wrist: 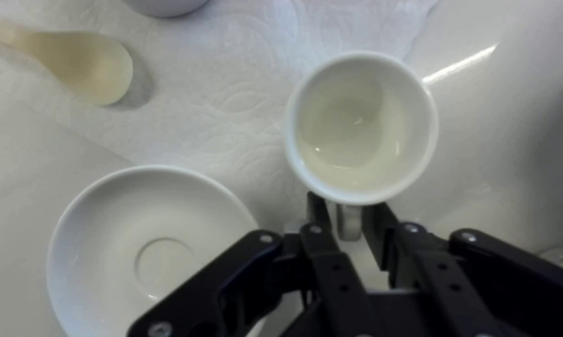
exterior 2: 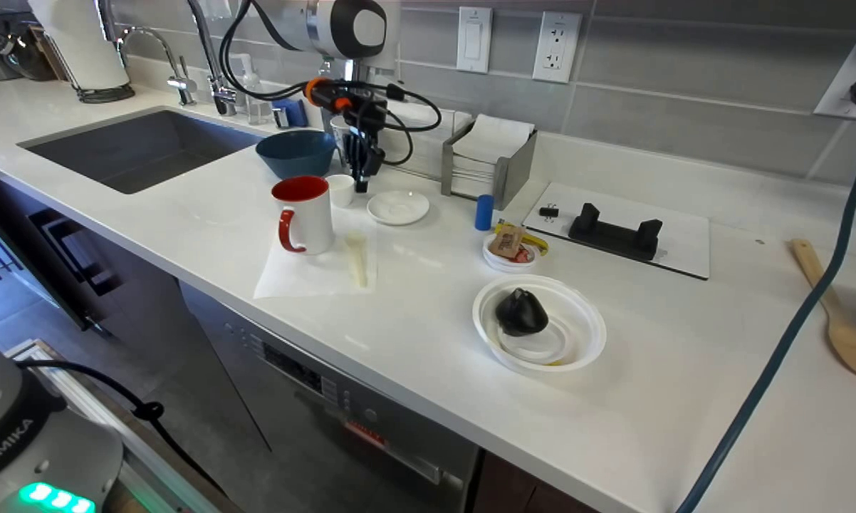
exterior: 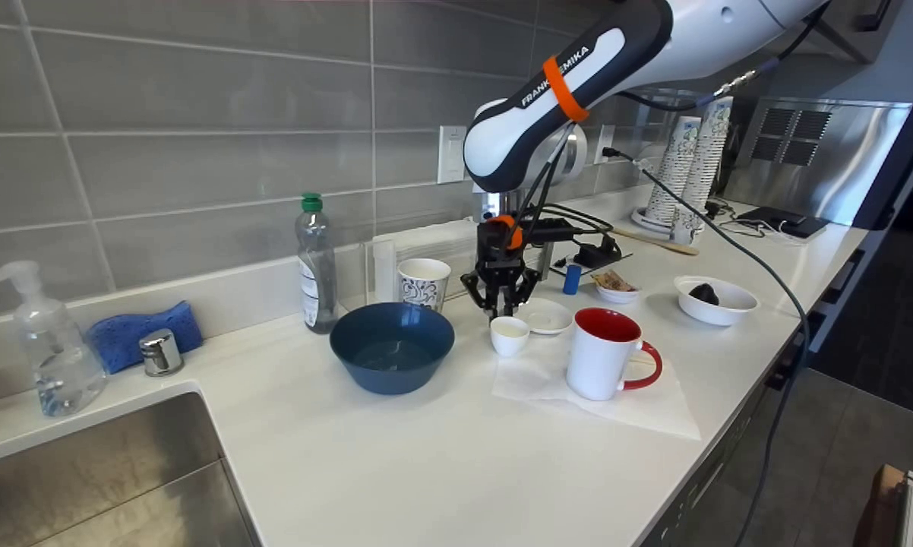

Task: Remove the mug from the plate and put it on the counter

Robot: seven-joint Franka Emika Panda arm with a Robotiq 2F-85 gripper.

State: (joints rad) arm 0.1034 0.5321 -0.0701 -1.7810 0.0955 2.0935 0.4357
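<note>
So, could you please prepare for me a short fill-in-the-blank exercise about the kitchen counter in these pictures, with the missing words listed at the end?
1. The small white cup is beside the saucer, with its ____ between the fingers of the end effector.
2. The inside of the tall white mug is ____.
3. The dish soap bottle has a ____ cap.
4. In the wrist view, a pale ____ lies on the paper towel.

Missing words: handle; red; green; spoon.

In an exterior view, the counter (exterior: 396, 471) before me runs left to right: sink (exterior: 115, 460), bowl (exterior: 396, 374), teacup (exterior: 508, 340), then mug (exterior: 597, 361) on a paper sheet (exterior: 650, 412). Just behind the teacup, to its right, lies the saucer (exterior: 549, 315).
</note>
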